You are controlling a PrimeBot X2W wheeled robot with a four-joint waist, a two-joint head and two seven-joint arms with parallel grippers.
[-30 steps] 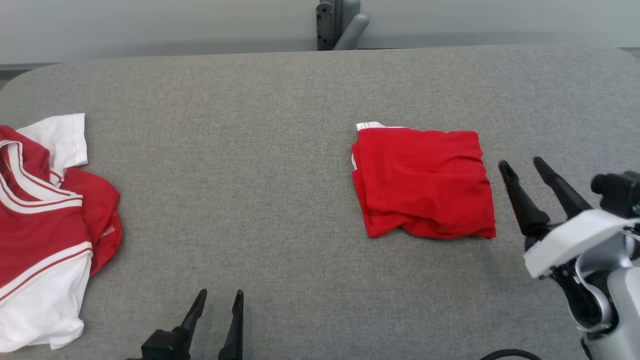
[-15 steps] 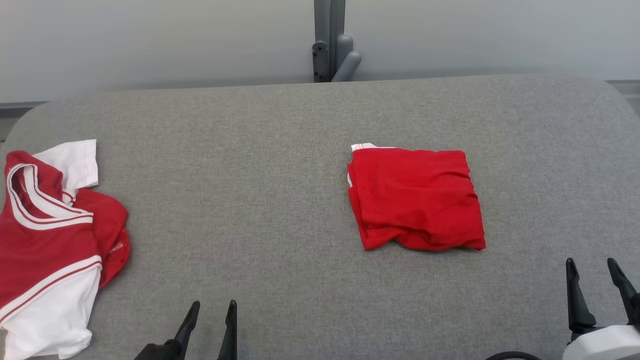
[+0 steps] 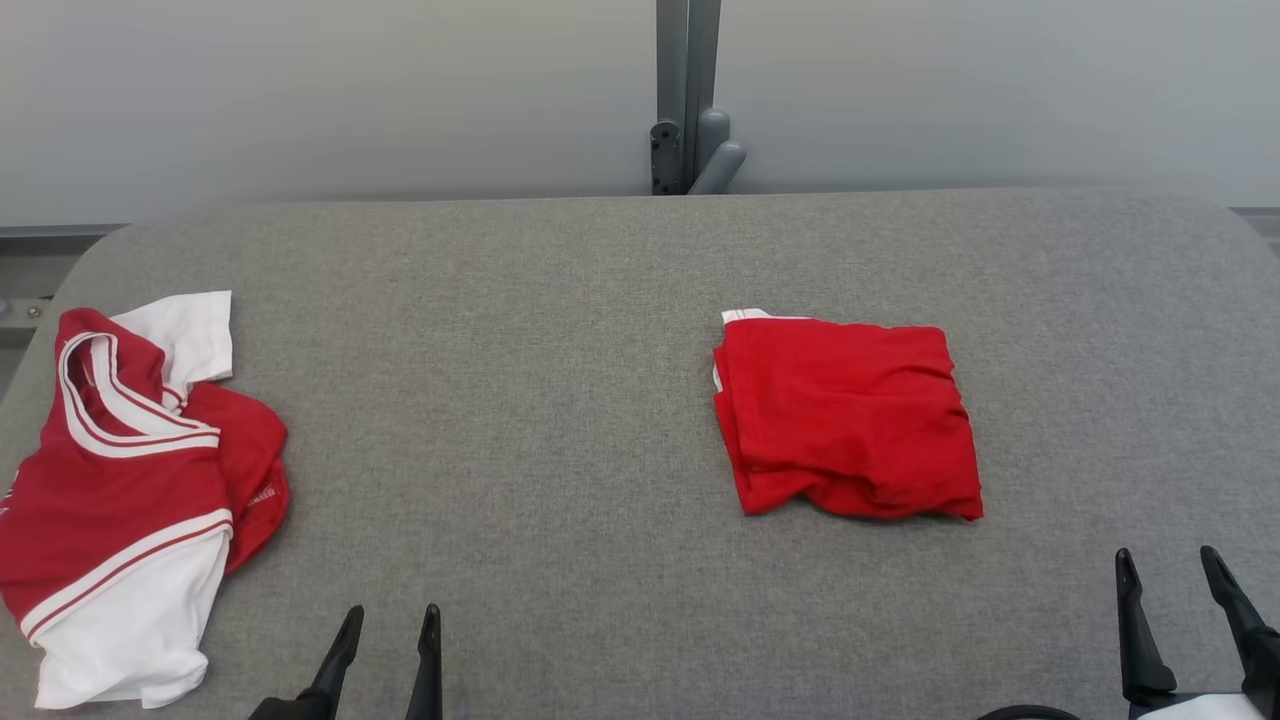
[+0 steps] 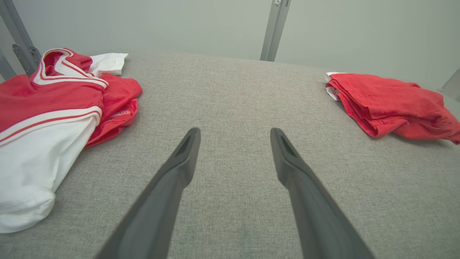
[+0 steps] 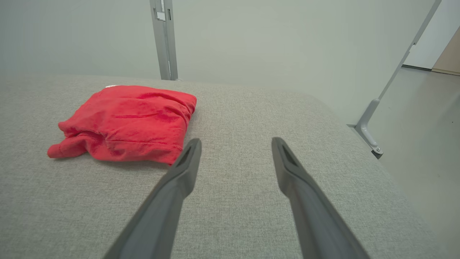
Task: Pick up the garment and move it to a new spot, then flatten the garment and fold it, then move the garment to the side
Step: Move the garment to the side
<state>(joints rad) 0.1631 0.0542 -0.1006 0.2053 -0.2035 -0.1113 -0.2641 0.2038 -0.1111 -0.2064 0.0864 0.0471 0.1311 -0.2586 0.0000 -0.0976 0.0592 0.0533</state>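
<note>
A red garment [image 3: 850, 420], folded into a compact rectangle with a white trim corner at its back left, lies right of centre on the grey table [image 3: 560, 330]. It also shows in the left wrist view [image 4: 391, 104] and the right wrist view [image 5: 129, 122]. My right gripper [image 3: 1166, 555] stands open at the lower right, well in front of that garment and apart from it, fingers [image 5: 236, 141] empty. Low at the front, left of centre, my left gripper [image 3: 393, 612] is open over bare cloth, with nothing between its fingers [image 4: 234, 132].
A crumpled red-and-white garment [image 3: 130, 490] lies at the table's left end [image 4: 50, 100]. A grey post [image 3: 685, 100] rises behind the table's far edge against the pale wall. The table's rounded right edge drops to the floor [image 5: 424, 144].
My right gripper has drawn back from beside the folded garment to the lower right corner. The camera has tilted up, showing more wall. The garments lie as before.
</note>
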